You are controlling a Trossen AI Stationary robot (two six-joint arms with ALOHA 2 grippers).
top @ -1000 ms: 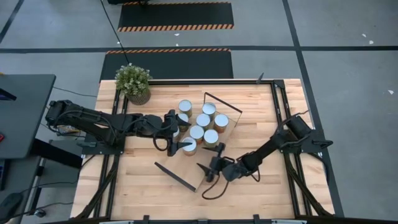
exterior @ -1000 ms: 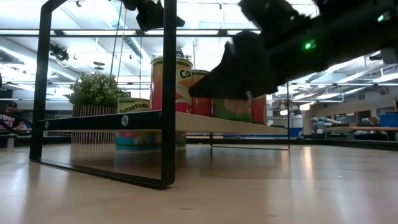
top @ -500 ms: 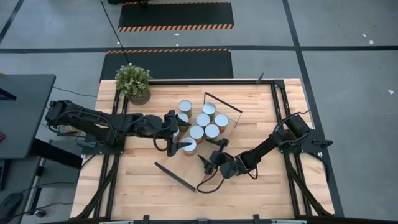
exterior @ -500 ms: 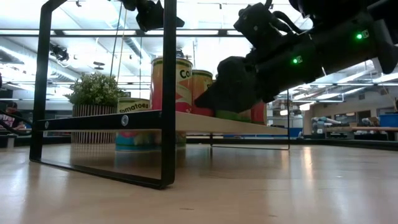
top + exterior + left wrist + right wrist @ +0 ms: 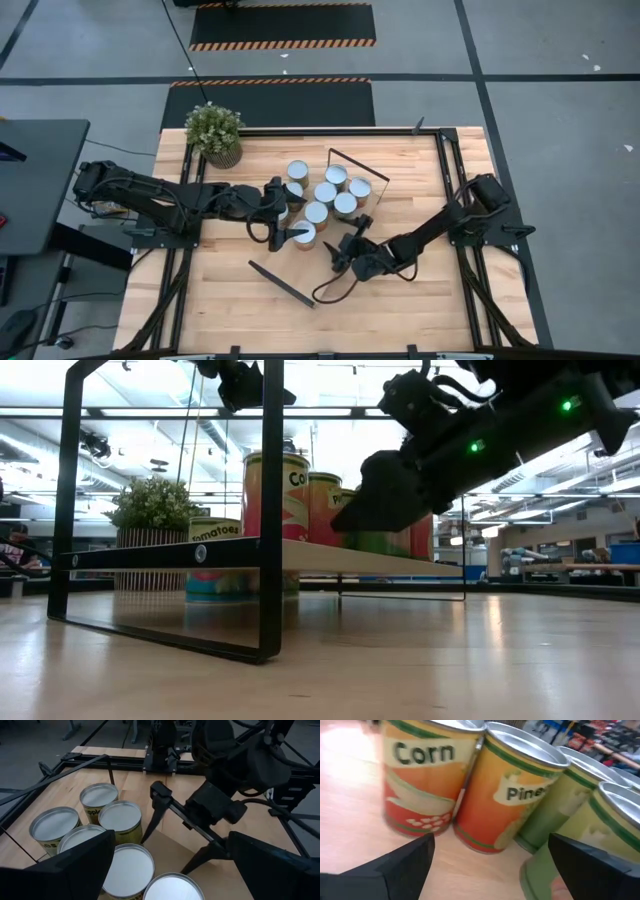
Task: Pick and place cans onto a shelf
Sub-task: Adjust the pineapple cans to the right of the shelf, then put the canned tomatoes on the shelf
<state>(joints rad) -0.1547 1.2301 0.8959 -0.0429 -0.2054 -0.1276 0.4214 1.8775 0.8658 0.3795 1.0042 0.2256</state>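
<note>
Several cans (image 5: 317, 211) between both pincers

We are looking down on a grey concrete floor (image 5: 560, 70) crossed by dark lines, with two black mats (image 5: 282, 24) edged in orange-and-black hazard stripes lying at the upper centre. A dark desk (image 5: 35, 180) is showing at the left edge. A potted plant (image 5: 214, 131) is standing at the upper left corner of the plank table (image 5: 220, 310). In the low view, ceiling lights (image 5: 150, 430) are glowing across the room behind.
</note>
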